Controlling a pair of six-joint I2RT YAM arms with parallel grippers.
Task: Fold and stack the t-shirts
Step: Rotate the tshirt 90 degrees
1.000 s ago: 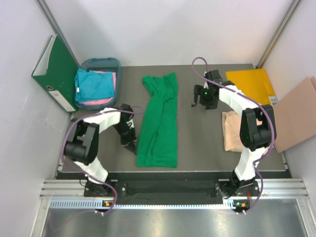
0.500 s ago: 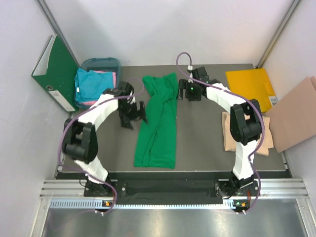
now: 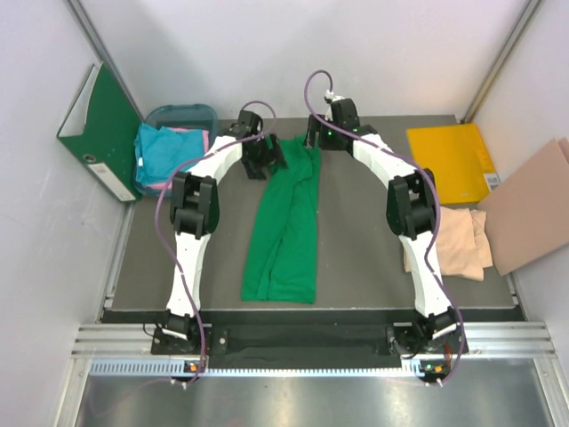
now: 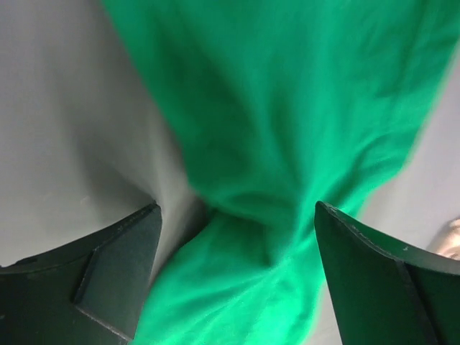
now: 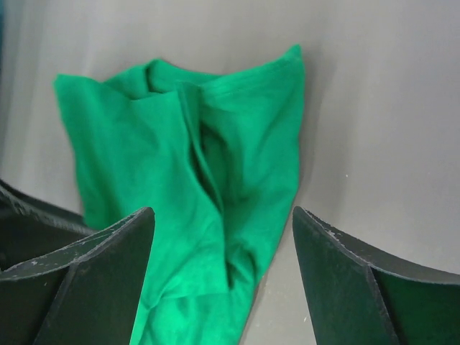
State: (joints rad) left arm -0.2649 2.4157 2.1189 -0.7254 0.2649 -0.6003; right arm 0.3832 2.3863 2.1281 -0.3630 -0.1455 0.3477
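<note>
A bright green t-shirt lies as a long narrow strip down the middle of the grey mat. My left gripper hovers at its far left corner, jaws wide open, with green cloth below and between the fingers. At the far right corner my right gripper is open too, over the shirt's collar end. Neither holds anything. A beige-peach t-shirt lies crumpled at the right. Teal-blue and pink t-shirts sit in the bin.
A teal bin stands at the back left beside an upright green ring binder. A yellow folder lies at the back right, with brown cardboard at the right edge. Walls close in on three sides.
Both arms have swung from mid-table to the shirt's far end. The left gripper left the shirt's near left edge and opened wide. The right gripper moved left to the collar end.
</note>
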